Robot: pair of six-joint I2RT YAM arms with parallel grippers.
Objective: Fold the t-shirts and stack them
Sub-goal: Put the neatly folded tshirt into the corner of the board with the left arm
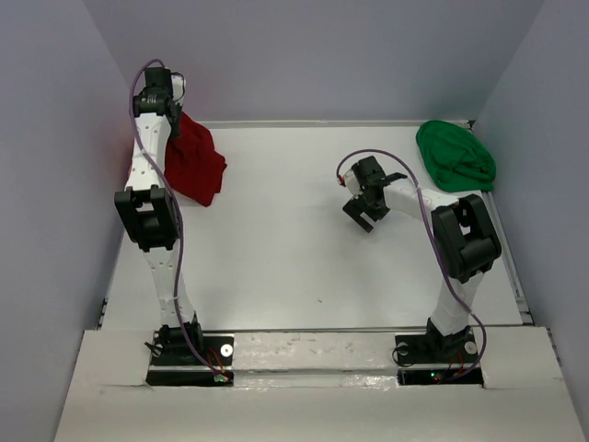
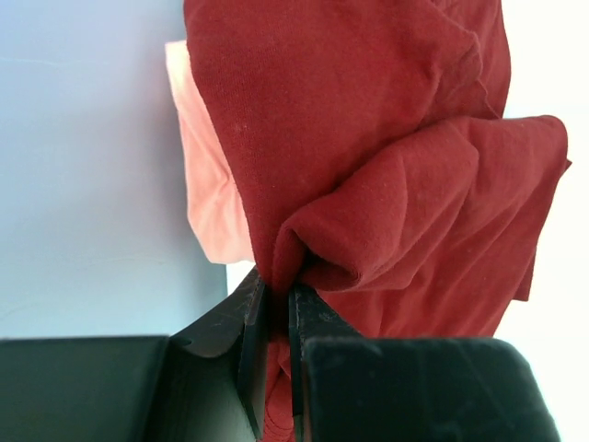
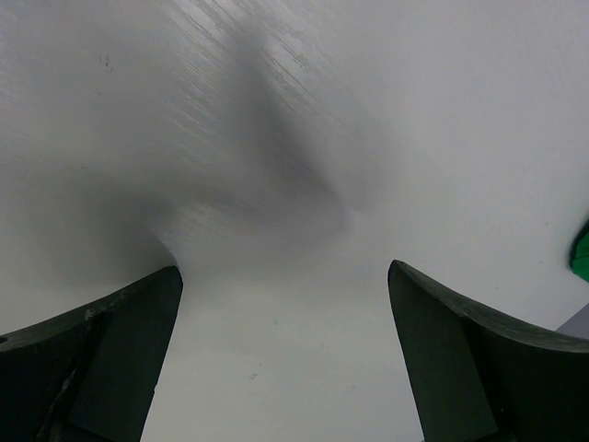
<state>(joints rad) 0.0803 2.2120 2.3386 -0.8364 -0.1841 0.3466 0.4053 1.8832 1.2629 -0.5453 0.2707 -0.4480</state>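
We see our left gripper [image 2: 276,293] pinched narrowly on a fold of the dark red shirt [image 2: 386,184], bunched at the table's [image 1: 276,249] far left corner, with the salmon-pink shirt [image 2: 207,184] showing behind it. Our right gripper [image 3: 283,276] hovers above the table, fingers spread wide and holding nothing. The green shirt [image 1: 454,155] lies crumpled at the far right corner.

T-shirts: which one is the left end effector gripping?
The dark red t-shirt: a fold is pinched in the left end effector. The salmon-pink t-shirt peeks out behind it; the green t-shirt lies apart, far right.
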